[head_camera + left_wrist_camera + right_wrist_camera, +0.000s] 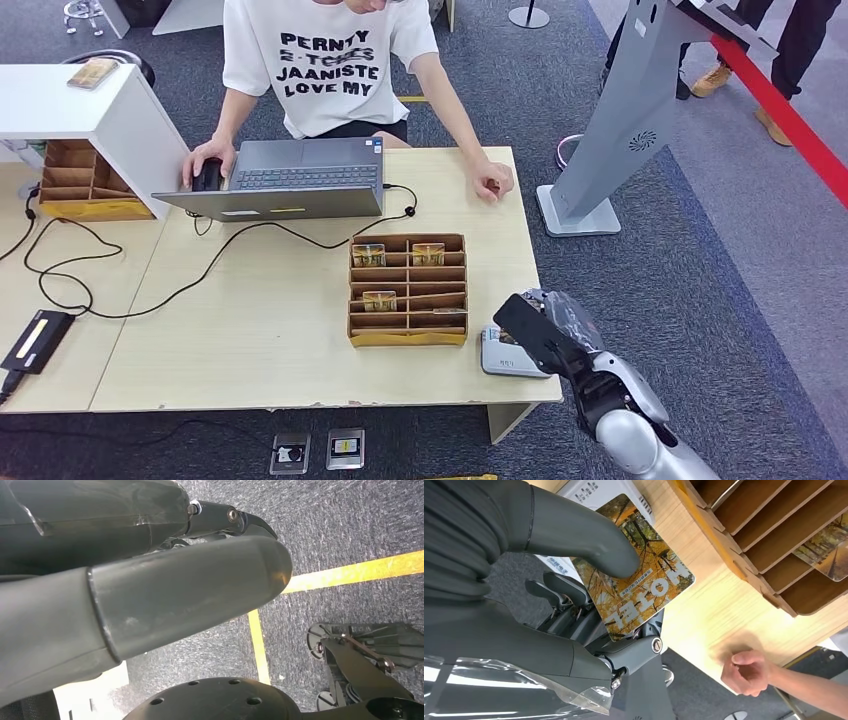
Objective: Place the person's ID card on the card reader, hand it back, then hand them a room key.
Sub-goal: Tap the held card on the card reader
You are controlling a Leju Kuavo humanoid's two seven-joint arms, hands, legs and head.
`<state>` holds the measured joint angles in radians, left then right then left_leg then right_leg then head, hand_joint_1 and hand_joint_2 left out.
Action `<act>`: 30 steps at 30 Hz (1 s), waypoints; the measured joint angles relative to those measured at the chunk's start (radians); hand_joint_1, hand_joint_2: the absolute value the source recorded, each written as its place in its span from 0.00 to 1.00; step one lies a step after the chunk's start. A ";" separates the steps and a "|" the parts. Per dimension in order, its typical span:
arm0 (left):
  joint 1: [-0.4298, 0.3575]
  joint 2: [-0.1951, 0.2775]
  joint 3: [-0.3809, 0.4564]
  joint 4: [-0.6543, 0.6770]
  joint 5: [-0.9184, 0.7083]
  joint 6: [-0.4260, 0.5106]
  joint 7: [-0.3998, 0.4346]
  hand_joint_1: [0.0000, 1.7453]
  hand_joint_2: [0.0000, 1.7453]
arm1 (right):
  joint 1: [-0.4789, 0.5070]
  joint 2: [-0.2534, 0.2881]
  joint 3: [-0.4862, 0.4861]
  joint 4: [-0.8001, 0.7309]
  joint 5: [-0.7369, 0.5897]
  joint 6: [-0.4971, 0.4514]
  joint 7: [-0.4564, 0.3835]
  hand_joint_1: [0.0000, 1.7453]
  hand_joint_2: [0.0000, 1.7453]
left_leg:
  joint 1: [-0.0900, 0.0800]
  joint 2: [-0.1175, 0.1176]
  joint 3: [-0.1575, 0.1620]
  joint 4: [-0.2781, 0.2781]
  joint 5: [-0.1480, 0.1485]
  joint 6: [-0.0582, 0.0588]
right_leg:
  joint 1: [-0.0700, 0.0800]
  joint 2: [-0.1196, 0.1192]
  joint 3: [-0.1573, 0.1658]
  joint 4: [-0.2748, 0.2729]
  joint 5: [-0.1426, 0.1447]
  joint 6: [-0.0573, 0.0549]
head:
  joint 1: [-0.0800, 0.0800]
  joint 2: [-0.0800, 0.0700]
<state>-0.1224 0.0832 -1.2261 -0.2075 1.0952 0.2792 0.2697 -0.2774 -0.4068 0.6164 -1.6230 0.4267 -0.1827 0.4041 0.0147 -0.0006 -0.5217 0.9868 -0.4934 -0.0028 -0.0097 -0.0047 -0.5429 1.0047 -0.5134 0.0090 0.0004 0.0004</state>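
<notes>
The right hand (574,605) pinched the hotel card (644,580) — thumb on top — above the card reader (505,352). Best to keep it level; the person's fist (746,671) waited beyond. The left hand hung idle.

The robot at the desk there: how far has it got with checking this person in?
The right hand holds a yellow card marked HOTEL just above the grey card reader, so a room key looks picked. No ID card shows on the reader; whether it went back, I cannot tell. Left: carrying the card across to the person's hand, resting closed on the table's far edge. The left hand hangs idle.
</notes>
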 joint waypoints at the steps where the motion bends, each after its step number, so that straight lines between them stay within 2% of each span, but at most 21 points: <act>1: 0.000 0.000 0.000 0.000 0.000 0.000 0.000 0.00 0.00 | -0.004 0.003 0.002 0.009 -0.005 -0.001 -0.004 1.00 1.00 | 0.000 0.000 0.000 0.000 0.000 0.000 | 0.000 0.000 0.000 0.000 0.000 0.000 | 0.000 0.000; 30: 0.000 0.000 0.000 0.000 0.003 0.004 0.001 0.00 0.00 | -0.107 0.056 0.026 0.300 -0.056 -0.015 -0.069 1.00 1.00 | 0.000 0.000 0.000 0.000 0.000 0.000 | 0.000 0.000 0.000 0.000 0.000 0.000 | 0.000 0.000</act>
<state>-0.1227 0.0832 -1.2257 -0.2075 1.0978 0.2834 0.2705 -0.3846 -0.3512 0.6422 -1.3231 0.3708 -0.1980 0.3355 0.0147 -0.0008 -0.5218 0.9868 -0.4934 -0.0028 -0.0097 -0.0051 -0.5429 1.0048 -0.5134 0.0090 0.0004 0.0004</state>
